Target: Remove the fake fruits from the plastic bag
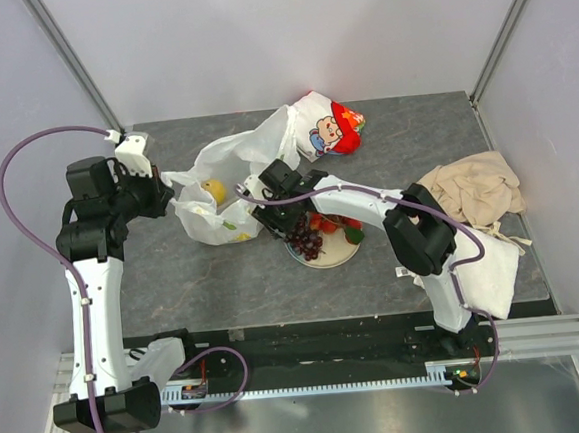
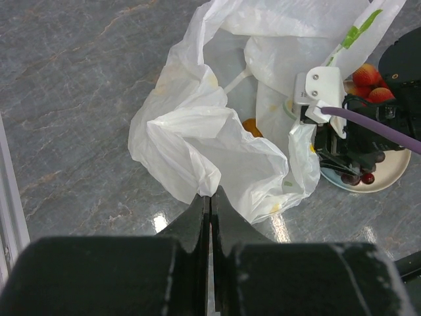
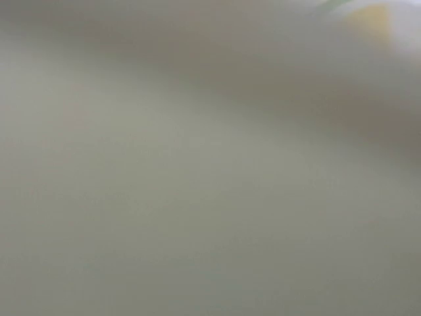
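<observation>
The left pincer (image 2: 210, 197) is clamped onto the plastic bag (image 2: 197, 145); the right pincer's spread cannot be told. Beside it, grapes (image 1: 304, 240) and strawberries (image 1: 325, 222) are plated; the lemon (image 1: 213, 190) is left inside.

Left gripper (image 2: 209, 199) clamped; right gripper (image 1: 267, 214) (unclear) extended

A pale round plate (image 1: 335, 261) sits mid-way across the grey stone-patterned table (image 1: 205, 293). Beyond the plate lies a white-and-red cartoon-printed packet (image 1: 331, 128). To the plate's right lie a crumpled beige cloth (image 1: 473, 187) and, nearer, a white towel (image 1: 496, 268).
</observation>
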Tool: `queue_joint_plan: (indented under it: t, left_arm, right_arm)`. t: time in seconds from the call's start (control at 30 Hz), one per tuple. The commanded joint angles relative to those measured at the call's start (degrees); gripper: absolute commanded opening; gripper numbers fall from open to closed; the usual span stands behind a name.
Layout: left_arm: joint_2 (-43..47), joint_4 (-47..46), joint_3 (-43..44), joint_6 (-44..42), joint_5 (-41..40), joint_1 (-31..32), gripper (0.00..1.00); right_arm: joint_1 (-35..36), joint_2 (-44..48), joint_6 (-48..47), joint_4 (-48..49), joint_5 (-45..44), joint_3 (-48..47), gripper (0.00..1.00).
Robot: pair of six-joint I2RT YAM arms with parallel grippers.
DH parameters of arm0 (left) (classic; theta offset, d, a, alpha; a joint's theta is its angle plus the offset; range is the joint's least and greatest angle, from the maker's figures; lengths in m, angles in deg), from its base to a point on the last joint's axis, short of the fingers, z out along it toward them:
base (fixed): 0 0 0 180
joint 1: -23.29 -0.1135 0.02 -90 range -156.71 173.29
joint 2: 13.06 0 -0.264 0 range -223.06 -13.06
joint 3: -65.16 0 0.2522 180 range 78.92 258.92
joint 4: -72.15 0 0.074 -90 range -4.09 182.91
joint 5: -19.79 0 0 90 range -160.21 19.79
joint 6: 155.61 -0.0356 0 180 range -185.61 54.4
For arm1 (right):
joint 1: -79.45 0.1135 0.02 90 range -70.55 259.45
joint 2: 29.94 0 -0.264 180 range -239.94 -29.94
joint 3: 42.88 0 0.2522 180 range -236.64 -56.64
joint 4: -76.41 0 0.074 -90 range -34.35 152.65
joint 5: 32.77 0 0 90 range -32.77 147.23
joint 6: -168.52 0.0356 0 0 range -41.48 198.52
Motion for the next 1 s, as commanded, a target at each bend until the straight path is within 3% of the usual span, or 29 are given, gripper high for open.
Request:
queue_joint_plan:
  t: [0.0, 0.1, 0.33, 0.53, 0.7, 0.87, 0.97]
  left_arm:
    - [1.04, -1.3, 0.69, 1.46, 0.81, -0.53, 0.02]
    - [1.13, -1.3, 0.86, 1.46, 0.81, -0.53, 0.02]
    - [1.13, 0.01, 0.42, -0.03, 0.99, -0.7, 0.02]
    - [5.52, 1.77, -6.08, -3.98, 1.16, -0.7, 0.02]
    - [7.9, 11.6, -6.52, -9.78, 3.44, -0.7, 0.02]
    - [10.36, 20.39, -7.66, -18.3, 5.56, -0.7, 0.01]
    - [12.38, 25.67, -8.54, -22.53, 2.42, -0.62, 0.02]
  right_arm:
    - [-0.27, -1.81, -0.3, 2.04, -3.95, -3.62, 0.46]
    - [-0.27, -1.72, 0.05, 2.04, -3.6, -4.24, 0.48]
    - [0.17, 8.71, -2.05, -2.25, 1.14, -2.48, 0.77]
    - [1.05, 15.93, -6.8, -11.66, 9.57, -5.47, 0.83]
    - [1.14, 17.0, -6.45, -12.03, 15.64, -8.81, 0.81]
    - [1.66, 13.76, -2.76, 0.17, 11.97, -7.67, 0.64]
    - [1.93, 7.35, 0.13, 4.23, 9.07, -11.95, 0.56]
